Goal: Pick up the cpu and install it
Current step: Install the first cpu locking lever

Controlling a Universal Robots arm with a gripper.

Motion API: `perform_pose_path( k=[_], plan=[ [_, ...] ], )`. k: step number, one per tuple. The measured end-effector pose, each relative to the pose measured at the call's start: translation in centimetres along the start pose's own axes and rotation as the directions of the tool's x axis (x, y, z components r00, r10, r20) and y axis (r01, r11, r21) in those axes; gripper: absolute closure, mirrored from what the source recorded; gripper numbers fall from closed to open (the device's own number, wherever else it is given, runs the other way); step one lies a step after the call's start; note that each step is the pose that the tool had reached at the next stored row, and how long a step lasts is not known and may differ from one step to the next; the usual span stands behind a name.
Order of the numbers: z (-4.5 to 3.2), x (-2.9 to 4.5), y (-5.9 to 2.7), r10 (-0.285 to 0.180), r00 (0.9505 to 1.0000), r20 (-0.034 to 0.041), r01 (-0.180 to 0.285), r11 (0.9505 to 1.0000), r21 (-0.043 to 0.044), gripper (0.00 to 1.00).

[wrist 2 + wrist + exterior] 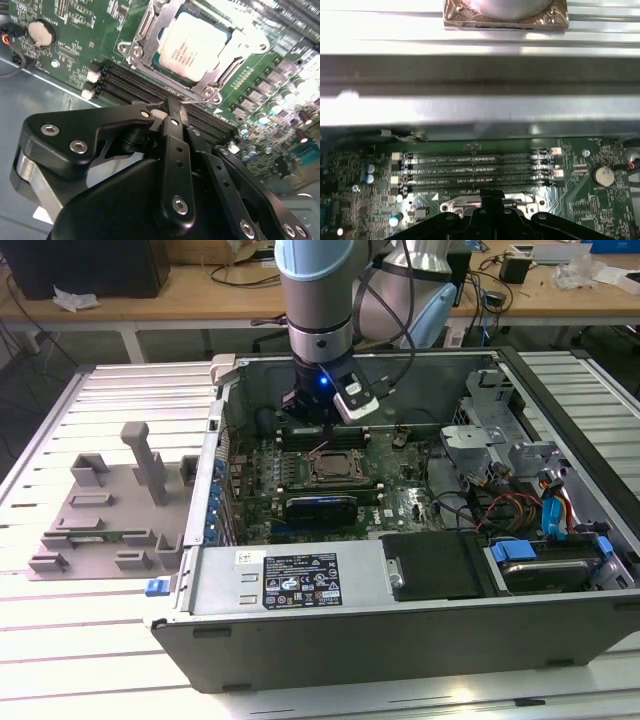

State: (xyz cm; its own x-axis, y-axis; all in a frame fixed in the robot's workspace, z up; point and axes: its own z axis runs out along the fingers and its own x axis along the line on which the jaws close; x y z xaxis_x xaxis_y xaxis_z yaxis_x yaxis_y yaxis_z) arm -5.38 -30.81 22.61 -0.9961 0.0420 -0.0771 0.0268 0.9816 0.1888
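Black anodised metal makes up the gripper (172, 112), whose two fingers are seen brought together to a narrow tip with nothing held between them in the second wrist view; the tip is poised just beside the edge of the socket frame (200, 47), at the thin wire lever that runs along that edge, though contact with the lever cannot be confirmed. Such a closed, pointed posture is judged suited to nudging or hooking a latch rather than to grasping a flat part. Within the socket frame the cpu (192, 42) is seen lying flat and square, its pale silvery top facing up, so it is judged already seated, with the frame's metal surround lying around its edges. Just beside the socket frame, on the gripper's side, four long black memory slots (475, 170) are laid parallel on the green motherboard (75, 55), and a round coin cell (39, 31) is mounted further out from the socket frame. In the exterior view the gripper (322, 435) is held upright above the socket frame (335, 466) inside the open computer case (400, 615), which is laid on its side so the board faces upward for access from above. Well apart from the socket frame, outside the case, a grey fixture tray (105, 510) rests on the slatted table (80, 660).
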Motion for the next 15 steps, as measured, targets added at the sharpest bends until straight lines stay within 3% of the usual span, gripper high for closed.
perform_pose_path(
  k=[4, 5, 6, 7, 11, 13, 15],
  plan=[
    [0.26, 0.03, 0.35, 0.006, 1.0, 0.0018, -0.006, 1.0, 0.0004, 0.89],
    [0.45, 0.05, 0.31, 0.009, 0.9999, 0.0063, -0.009, 1.0, 0.0005, 0.89],
    [0.71, 0.08, 0.26, 0.018, 0.9996, 0.0218, -0.018, 0.9998, 0.0015, 0.89],
    [0.83, 0.09, 0.24, 0.03, 0.9991, 0.0303, -0.03, 0.9995, 0.0025, 0.89],
    [1.41, 0.13, 0.12, 0.108, 0.993, 0.0484, -0.109, 0.994, 0.0088, 0.89],
    [1.88, 0.16, 0.06, 0.175, 0.9825, 0.0624, -0.176, 0.9842, 0.0138, 0.89],
    [2.08, 0.18, 0.27, 0.197, 0.9781, 0.067, -0.198, 0.98, 0.0148, 0.89]
  ],
)
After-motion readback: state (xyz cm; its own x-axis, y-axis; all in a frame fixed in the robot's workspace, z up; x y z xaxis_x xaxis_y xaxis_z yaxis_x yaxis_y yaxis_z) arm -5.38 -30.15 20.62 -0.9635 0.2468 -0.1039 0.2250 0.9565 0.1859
